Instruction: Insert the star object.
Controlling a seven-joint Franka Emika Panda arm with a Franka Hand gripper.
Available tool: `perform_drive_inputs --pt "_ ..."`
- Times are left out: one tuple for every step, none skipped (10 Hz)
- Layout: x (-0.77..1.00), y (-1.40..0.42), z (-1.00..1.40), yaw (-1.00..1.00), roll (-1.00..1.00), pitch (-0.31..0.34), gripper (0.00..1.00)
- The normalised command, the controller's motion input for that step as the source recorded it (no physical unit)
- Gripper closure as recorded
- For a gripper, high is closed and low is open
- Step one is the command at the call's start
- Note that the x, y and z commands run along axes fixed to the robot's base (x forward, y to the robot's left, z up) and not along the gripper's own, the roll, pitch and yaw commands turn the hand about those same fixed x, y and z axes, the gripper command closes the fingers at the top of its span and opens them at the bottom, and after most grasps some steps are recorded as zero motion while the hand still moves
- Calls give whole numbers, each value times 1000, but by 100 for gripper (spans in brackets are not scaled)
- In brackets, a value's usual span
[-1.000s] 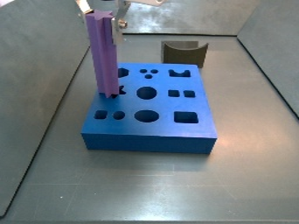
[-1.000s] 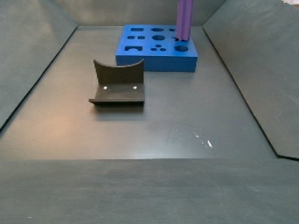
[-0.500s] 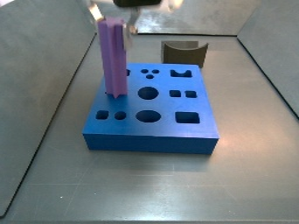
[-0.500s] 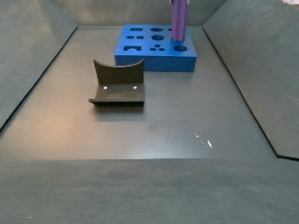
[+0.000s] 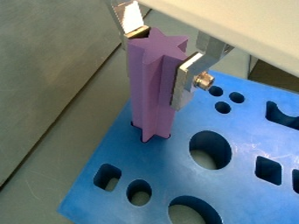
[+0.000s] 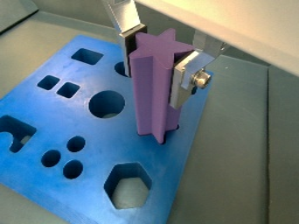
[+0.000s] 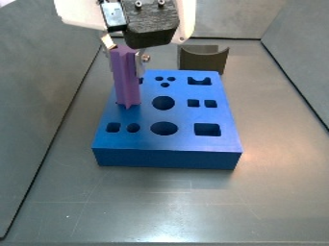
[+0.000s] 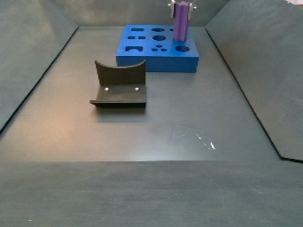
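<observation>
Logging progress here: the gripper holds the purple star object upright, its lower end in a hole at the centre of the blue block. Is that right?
Not quite. The gripper does hold the purple star object upright, but its lower end enters a hole near an edge of the blue block, not the centre. Both wrist views and a side view show this.
</observation>
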Motion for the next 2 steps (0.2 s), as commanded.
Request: perform_drive_inputs --pt "0 37 0 0 -31 0 100" --pt "0 0 0 0 0 0 100"
